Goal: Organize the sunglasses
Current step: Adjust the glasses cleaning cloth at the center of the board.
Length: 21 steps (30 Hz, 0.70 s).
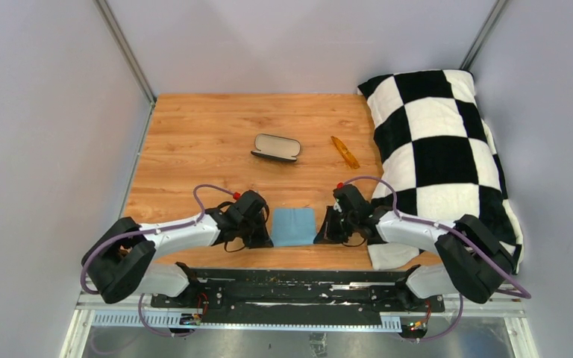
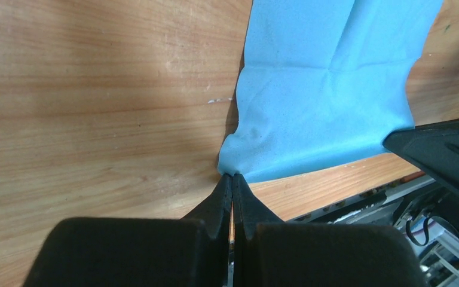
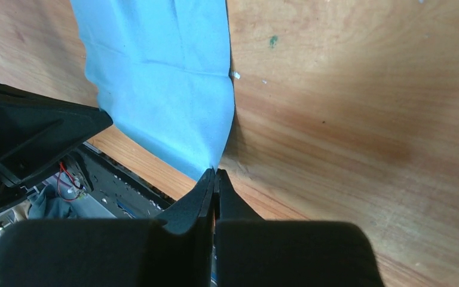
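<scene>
The amber-orange sunglasses (image 1: 345, 151) lie folded on the wooden table (image 1: 194, 134) at the back right, beside the pillow. The black glasses case (image 1: 276, 147) lies open left of them. The light-blue cloth (image 1: 292, 226) lies flat near the front edge between my grippers. My left gripper (image 1: 266, 237) is shut on the cloth's near left corner (image 2: 232, 170). My right gripper (image 1: 321, 235) is shut on its near right corner (image 3: 215, 166). Both grippers sit low at the table.
A black-and-white checked pillow (image 1: 440, 149) fills the right side of the table. The black mounting rail (image 1: 291, 287) runs along the near edge. Grey walls close in the left, back and right.
</scene>
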Each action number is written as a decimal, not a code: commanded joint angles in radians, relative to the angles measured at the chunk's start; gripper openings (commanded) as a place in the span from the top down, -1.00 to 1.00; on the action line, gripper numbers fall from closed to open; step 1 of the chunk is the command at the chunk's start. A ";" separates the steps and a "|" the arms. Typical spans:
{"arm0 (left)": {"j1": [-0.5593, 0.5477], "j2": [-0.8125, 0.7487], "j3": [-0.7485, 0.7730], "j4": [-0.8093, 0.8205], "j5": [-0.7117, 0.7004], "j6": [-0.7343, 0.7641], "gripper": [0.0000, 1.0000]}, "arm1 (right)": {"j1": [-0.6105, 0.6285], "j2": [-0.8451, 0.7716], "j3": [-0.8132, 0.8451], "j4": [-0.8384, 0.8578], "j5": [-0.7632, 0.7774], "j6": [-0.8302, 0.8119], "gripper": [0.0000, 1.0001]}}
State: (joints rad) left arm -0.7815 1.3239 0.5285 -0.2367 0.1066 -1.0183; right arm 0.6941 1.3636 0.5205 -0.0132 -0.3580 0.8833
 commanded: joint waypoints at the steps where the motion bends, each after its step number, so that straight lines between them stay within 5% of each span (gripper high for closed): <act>1: -0.024 -0.048 -0.045 0.001 -0.056 -0.053 1.00 | 0.035 -0.043 -0.041 -0.033 0.063 0.043 1.00; 4: -0.028 -0.063 -0.048 0.003 -0.057 -0.054 0.99 | 0.046 -0.046 -0.054 -0.034 0.071 0.053 1.00; 7: -0.038 -0.088 -0.058 0.001 -0.066 -0.072 0.50 | 0.053 -0.051 -0.061 -0.044 0.078 0.059 0.97; 11: -0.044 -0.152 -0.070 -0.032 -0.077 -0.074 0.01 | 0.055 -0.087 -0.047 -0.113 0.114 0.038 0.51; 14: -0.044 -0.216 -0.046 -0.118 -0.121 -0.039 -0.02 | 0.053 -0.142 -0.014 -0.200 0.178 -0.023 0.29; 21: -0.044 -0.229 0.074 -0.144 -0.310 0.152 -0.05 | -0.041 -0.168 0.119 -0.264 0.255 -0.271 0.24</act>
State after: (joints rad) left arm -0.8204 1.0817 0.5152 -0.3573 -0.0586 -1.0031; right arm 0.7113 1.1820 0.5465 -0.2146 -0.1734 0.7963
